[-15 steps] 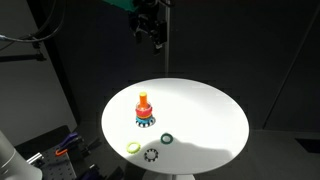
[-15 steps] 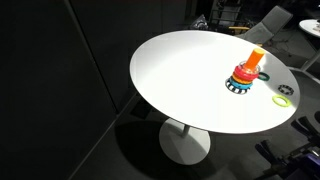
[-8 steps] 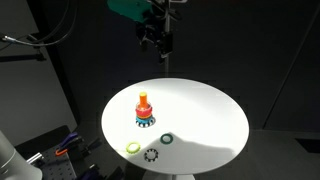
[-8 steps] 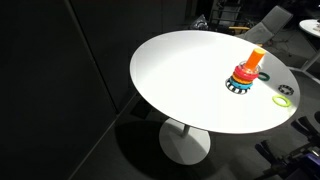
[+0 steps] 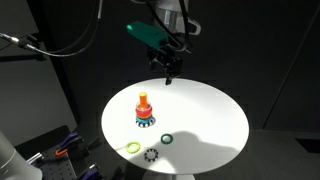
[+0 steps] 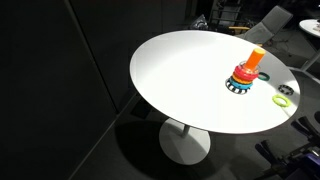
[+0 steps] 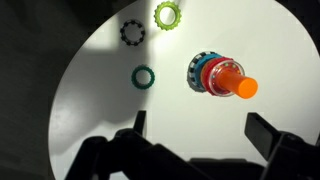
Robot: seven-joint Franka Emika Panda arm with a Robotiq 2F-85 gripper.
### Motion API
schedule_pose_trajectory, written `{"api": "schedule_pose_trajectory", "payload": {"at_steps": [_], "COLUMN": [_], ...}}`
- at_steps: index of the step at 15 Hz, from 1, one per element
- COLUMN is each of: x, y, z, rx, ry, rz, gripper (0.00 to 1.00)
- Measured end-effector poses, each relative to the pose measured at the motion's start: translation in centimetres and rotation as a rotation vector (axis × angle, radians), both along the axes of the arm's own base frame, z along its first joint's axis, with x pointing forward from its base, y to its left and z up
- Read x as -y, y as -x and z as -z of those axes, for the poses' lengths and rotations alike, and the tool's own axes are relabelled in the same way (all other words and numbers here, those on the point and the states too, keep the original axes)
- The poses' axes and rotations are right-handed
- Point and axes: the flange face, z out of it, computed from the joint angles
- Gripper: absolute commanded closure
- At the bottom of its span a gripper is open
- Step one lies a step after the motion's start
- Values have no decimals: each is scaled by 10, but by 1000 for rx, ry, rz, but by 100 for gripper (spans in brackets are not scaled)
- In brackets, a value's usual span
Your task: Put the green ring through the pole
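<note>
The small dark green flat ring (image 7: 144,76) lies flat on the round white tabletop (image 7: 95,110). In the wrist view it sits ahead of the Robotiq gripper (image 7: 203,132), nearer the finger (image 7: 138,122) at the picture's left than the one (image 7: 270,135) at the right. The two fingers stand well apart with nothing between them. In an exterior view the gripper (image 5: 170,68) hangs high above the far part of the table (image 5: 215,110), with the green ring (image 5: 168,139) below it and toward the table's near edge. The short orange-red pole with a yellow-orange top and blue-and-dark patterned base (image 7: 225,78) stands upright beside the ring but apart from it, ahead of the gap between the fingers. Farther ahead lie a black toothed gear-like ring (image 7: 132,32) and a paler yellow-green ring (image 7: 167,15), both well clear of the target. The green ring is probably a light, stiff plastic piece, thin enough that the pads must come almost down to the tabletop. It looks likely to skid on the smooth surface if nudged on one side only. A sound hold would be across its band, one finger in the hole and one outside, or squarely across its outer edge. No brand, label or readable writing shows on any piece.
</note>
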Motion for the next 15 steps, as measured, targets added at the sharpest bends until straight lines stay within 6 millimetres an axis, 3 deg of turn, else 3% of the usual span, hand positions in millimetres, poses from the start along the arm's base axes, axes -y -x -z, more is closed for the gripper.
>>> {"api": "schedule_pose_trajectory", "payload": {"at_steps": [4, 8, 11, 15], "x": [4, 5, 2, 2], "y": [-12, -25, -28, -28], "z": [45, 75, 86, 86], "rx": [-90, -131, -146, -145], "ry": [24, 99, 115, 114], "rz": [-9, -33, -47, -46], "gripper": [0, 0, 0, 0]}}
